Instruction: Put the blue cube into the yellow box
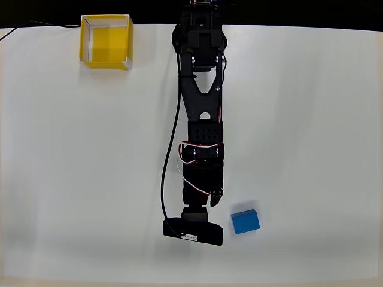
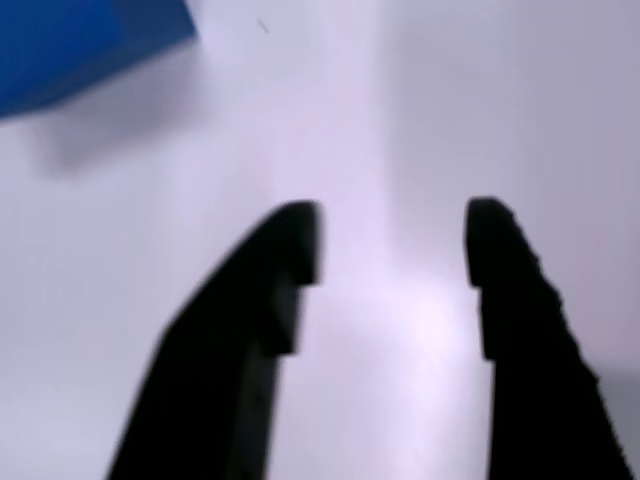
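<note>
**Fingers spread over bare table, cube off to one side**

In the wrist view your gripper (image 2: pixel 392 240) has its two dark fingers (image 2: pixel 270 290) apart, with a clear gap of white table (image 2: pixel 400 100) between the tips. Nothing sits in that gap; you hold nothing.

The blue cube (image 2: pixel 80 45) lies ahead of the fingers and to the left of the left-hand one in that view, cut off by the top left corner of the picture. It rests on the table, apart from both fingers, and throws a soft shadow toward them. The view is blurred, so the cube's edges are not sharp.

From overhead, your arm (image 1: pixel 200 119) reaches down the picture from the top edge, and the cube (image 1: pixel 245 222) sits just to the right of its lower end, near but not touching it. The fingers themselves are hard to make out there under the black wrist parts.

The yellow box (image 1: pixel 105 42) stands well apart from the fingers, at the top left of the overhead picture near the table's far edge, open side up with its yellow floor showing.
</note>
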Motion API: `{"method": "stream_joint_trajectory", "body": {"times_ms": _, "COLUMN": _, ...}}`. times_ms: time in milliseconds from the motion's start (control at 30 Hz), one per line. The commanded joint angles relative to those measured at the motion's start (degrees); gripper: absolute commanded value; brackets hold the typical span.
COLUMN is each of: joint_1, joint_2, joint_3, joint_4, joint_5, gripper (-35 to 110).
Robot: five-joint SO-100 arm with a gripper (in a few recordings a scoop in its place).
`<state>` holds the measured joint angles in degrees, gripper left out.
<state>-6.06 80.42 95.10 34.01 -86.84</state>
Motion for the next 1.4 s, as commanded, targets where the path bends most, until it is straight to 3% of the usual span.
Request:
{"method": "stream_joint_trajectory", "body": {"times_ms": 0, "joint_1": -2.55, "joint_2": -0.7, "joint_3": -12.13, "joint_4": -2.2, "joint_5": 1.67, "gripper": 35}}
{"method": "stream_joint_trajectory", "body": {"times_ms": 400, "joint_1": -6.42, "joint_2": -6.59, "joint_3": -18.02, "joint_4": -4.48, "joint_5": 2.11, "gripper": 63}}
{"method": "stream_joint_trajectory", "body": {"times_ms": 1367, "joint_1": -8.09, "joint_2": -25.84, "joint_3": -33.66, "joint_4": -9.23, "joint_5": 1.67, "gripper": 61}}
